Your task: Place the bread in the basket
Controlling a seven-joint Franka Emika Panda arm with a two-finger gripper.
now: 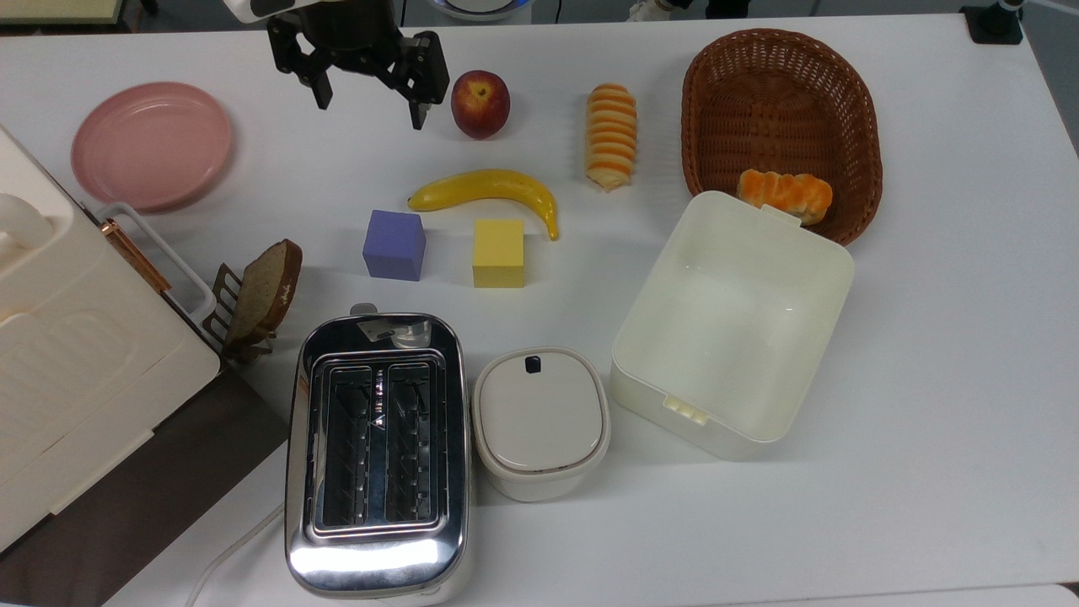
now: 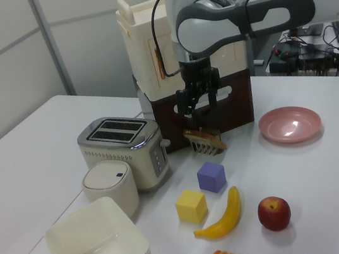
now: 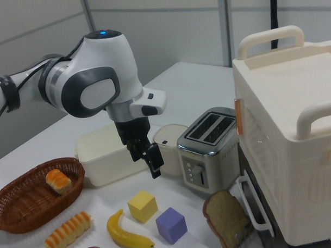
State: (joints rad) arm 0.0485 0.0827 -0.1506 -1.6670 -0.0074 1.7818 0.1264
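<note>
Right now my gripper (image 1: 368, 91) hangs spread and empty beyond the peach (image 1: 480, 103), the bread (image 1: 612, 135) lying beside the basket (image 1: 860, 101), so I might grab the peach instead.

The robot arm (image 3: 96, 83) is built of rounded glossy white shells joined by dark grey bands, with a grey rounded panel on its bulbous wrist housing. A small blue light glows atop that housing. A thin black cable (image 2: 158, 33) loops alongside it. The black two-finger gripper (image 1: 368, 88) has angular, jointed metal fingers (image 1: 319, 84) below a white flange.
</note>
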